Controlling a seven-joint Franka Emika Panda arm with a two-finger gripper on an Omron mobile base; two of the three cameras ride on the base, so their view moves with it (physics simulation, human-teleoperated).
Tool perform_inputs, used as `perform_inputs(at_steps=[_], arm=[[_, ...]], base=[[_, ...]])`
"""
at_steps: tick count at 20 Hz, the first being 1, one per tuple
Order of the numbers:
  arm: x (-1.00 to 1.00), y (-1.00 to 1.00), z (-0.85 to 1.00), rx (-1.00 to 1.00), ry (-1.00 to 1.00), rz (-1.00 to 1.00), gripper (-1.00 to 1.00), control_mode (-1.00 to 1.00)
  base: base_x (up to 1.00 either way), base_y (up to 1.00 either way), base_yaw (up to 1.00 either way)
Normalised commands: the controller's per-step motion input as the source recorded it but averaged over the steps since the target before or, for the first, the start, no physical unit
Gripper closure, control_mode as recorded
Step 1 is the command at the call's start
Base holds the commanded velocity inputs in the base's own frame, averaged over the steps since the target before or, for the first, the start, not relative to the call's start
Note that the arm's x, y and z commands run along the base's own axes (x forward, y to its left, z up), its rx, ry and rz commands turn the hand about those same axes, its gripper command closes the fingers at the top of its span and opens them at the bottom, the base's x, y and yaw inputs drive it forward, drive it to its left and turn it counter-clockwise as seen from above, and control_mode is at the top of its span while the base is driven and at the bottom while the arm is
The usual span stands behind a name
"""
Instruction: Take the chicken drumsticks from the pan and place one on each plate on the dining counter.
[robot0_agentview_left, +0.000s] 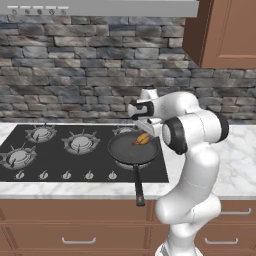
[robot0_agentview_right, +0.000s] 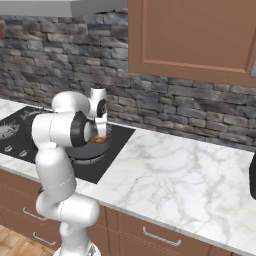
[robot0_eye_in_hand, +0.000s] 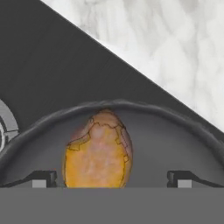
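Golden-brown drumstick (robot0_eye_in_hand: 98, 153) is seen lying in the pan (robot0_agentview_left: 131, 149), toward its far rim, on the right front burner of the stovetop (robot0_agentview_left: 60, 150). The hand (robot0_eye_in_hand: 111, 178) is held spread wide and empty, poised low over the pan, with the drumstick framed between the two fingertips (robot0_eye_in_hand: 43, 178) in the hand view. Just one drumstick is seen in the pan; one orange-brown shape is made out. Pick-up step is judged to be in hand, none delivered yet. For a clean grasp, the hand should be lowered straight down until the fingertips straddle the meat, and closed across the thicker part, not the tapered end. The pan rim should be cleared so the pan is not nudged by its handle (robot0_agentview_left: 138, 185). Marble tabletop (robot0_agentview_right: 180, 175) lies beside the stove; no plates are seen from here.
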Motion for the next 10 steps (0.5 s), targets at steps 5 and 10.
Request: perform_inputs(at_steps=[5, 10], arm=[[0.36, 0.03, -0.31, 0.07, -0.01, 0.0, -1.0, -1.0], [0.22, 0.07, -0.22, 0.03, 0.0, 0.0, -1.0, -1.0]], base=[[0.0, 0.0, 0.0], [0.0, 0.0, 0.0]])
